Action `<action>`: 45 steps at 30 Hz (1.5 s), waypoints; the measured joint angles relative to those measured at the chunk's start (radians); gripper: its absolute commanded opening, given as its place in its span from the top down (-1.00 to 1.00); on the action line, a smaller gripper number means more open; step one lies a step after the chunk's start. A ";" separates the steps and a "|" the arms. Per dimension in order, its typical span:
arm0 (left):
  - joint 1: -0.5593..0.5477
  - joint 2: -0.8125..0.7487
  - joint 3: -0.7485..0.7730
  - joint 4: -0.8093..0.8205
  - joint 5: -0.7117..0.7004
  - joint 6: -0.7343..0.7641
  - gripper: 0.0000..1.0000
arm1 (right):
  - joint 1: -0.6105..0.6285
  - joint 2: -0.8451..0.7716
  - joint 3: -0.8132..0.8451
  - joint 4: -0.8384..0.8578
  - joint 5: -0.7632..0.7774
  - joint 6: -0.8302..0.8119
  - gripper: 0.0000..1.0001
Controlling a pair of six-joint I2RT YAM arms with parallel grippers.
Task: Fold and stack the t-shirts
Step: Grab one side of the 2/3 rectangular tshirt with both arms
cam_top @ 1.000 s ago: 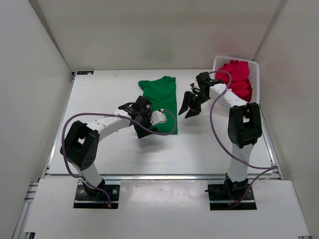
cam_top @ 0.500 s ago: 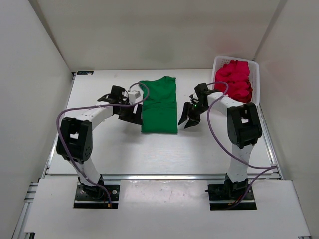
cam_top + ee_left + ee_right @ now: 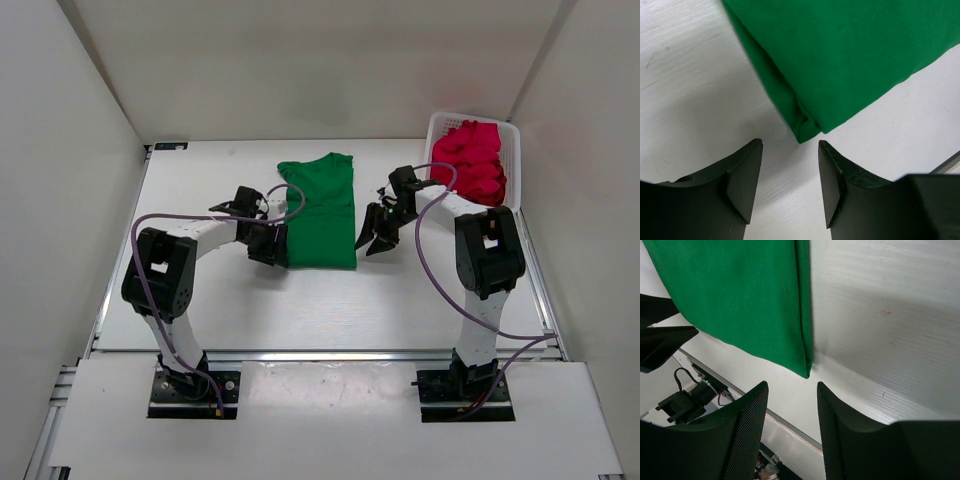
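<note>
White counter (image 3: 200,300), pale walls: a folded green shirt (image 3: 322,215) lies flat between two end effectors. The left end effector (image 3: 272,248) is released, jaws apart and empty, with the shirt's near corner just ahead of its tips. The right end effector (image 3: 368,238) is likewise released, at the other near corner. Beyond it to the right, red shirts (image 3: 475,160) fill a basket (image 3: 513,150).

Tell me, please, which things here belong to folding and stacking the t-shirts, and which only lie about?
For the job:
- green t-shirt, folded lengthwise, flat on the table
- red t-shirts, crumpled in the white mesh basket

Only lying about:
- the white mesh basket itself, at the far right corner
</note>
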 measured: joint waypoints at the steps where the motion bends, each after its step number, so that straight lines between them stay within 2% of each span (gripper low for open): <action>1: -0.005 0.001 0.000 0.004 -0.002 -0.002 -0.14 | 0.000 0.000 0.000 0.000 0.000 0.000 0.02; 6: -0.044 0.015 0.006 0.014 -0.028 -0.002 -0.03 | 0.000 0.000 -0.001 0.000 0.000 0.000 0.02; 11: -0.082 0.027 0.017 0.020 -0.076 -0.003 0.48 | 0.001 0.000 -0.001 0.000 0.000 0.000 0.02; 16: -0.085 0.051 0.042 0.020 -0.093 -0.006 0.87 | 0.010 0.000 -0.002 -0.007 0.000 -0.002 0.02; 19: -0.084 0.051 0.043 0.019 -0.096 -0.006 0.98 | 0.018 0.006 -0.001 -0.015 -0.002 -0.006 0.03; 25: -0.080 0.051 0.043 0.018 -0.095 -0.006 1.00 | 0.044 0.096 0.031 -0.061 0.000 -0.022 0.03; 26: -0.080 0.051 0.043 0.018 -0.096 -0.005 1.00 | 0.047 0.114 0.037 -0.066 -0.003 -0.023 0.11; 27: -0.080 0.051 0.043 0.018 -0.096 -0.005 1.00 | 0.049 0.123 0.043 -0.074 -0.015 -0.026 0.30; 28: -0.080 0.051 0.043 0.018 -0.096 -0.004 1.00 | 0.051 0.126 0.047 -0.078 -0.016 -0.032 0.38; 30: -0.079 0.050 0.043 0.018 -0.096 -0.003 1.00 | 0.052 0.132 0.051 -0.079 -0.018 -0.038 0.68; 31: -0.079 0.050 0.043 0.018 -0.096 -0.002 1.00 | 0.052 0.137 0.052 -0.080 -0.023 -0.037 0.73; 32: -0.079 0.050 0.043 0.018 -0.096 -0.002 1.00 | 0.051 0.141 0.053 -0.080 -0.027 -0.040 0.92; 33: -0.078 0.050 0.043 0.017 -0.096 -0.002 1.00 | 0.051 0.146 0.053 -0.080 -0.032 -0.043 0.99; 45: -0.033 0.028 0.034 -0.042 -0.094 0.045 1.00 | 0.030 0.153 0.038 -0.062 -0.055 -0.042 1.00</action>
